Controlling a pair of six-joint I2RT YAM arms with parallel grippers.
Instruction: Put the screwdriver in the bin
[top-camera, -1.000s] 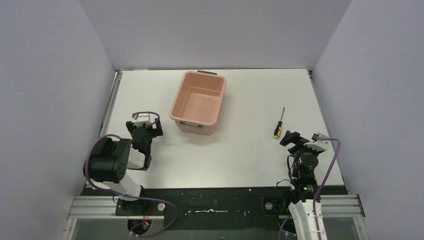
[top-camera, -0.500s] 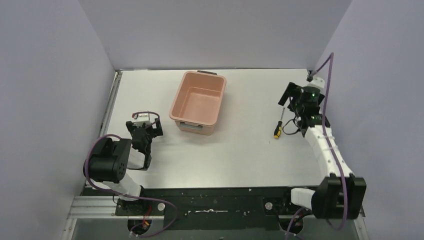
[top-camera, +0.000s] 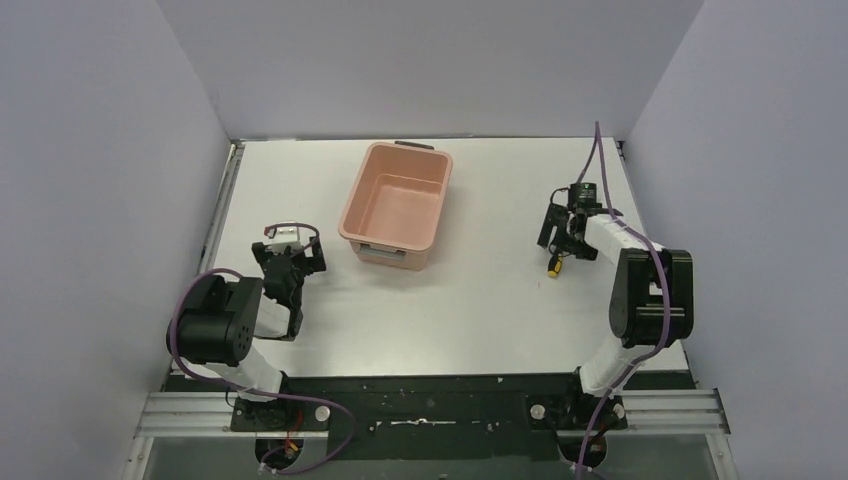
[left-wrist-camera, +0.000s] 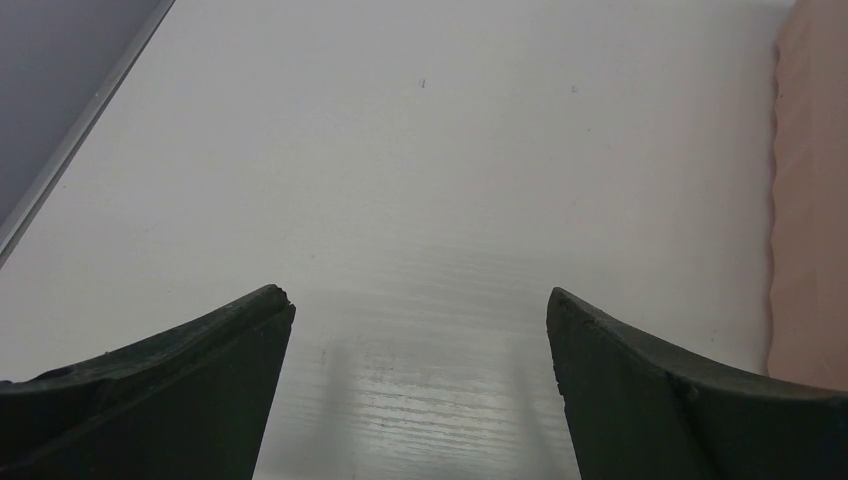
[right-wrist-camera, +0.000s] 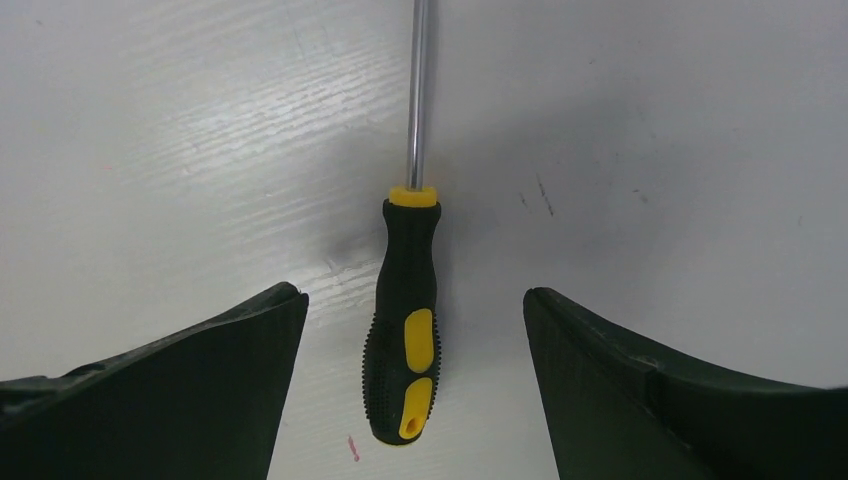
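Note:
The screwdriver (right-wrist-camera: 408, 335), black handle with yellow patches and a thin metal shaft, lies flat on the white table; in the top view only its handle end (top-camera: 552, 266) shows below the gripper. My right gripper (top-camera: 558, 240) is open and low over it, with the handle between the two fingers (right-wrist-camera: 180, 390) and touching neither. The salmon-pink bin (top-camera: 397, 205) stands upright and empty at the middle back, well left of the screwdriver. My left gripper (top-camera: 288, 262) is open and empty over bare table, left of the bin, whose pink wall (left-wrist-camera: 812, 200) edges the left wrist view.
Grey walls close in the table on the left, back and right. A metal rail (top-camera: 226, 205) runs along the table's left edge. The right arm's cable (top-camera: 600, 150) rises above the wrist.
My right arm has swung out from its folded pose near the base, gone high over the table, then come down over the screwdriver. The left arm, bin and screwdriver have not moved.

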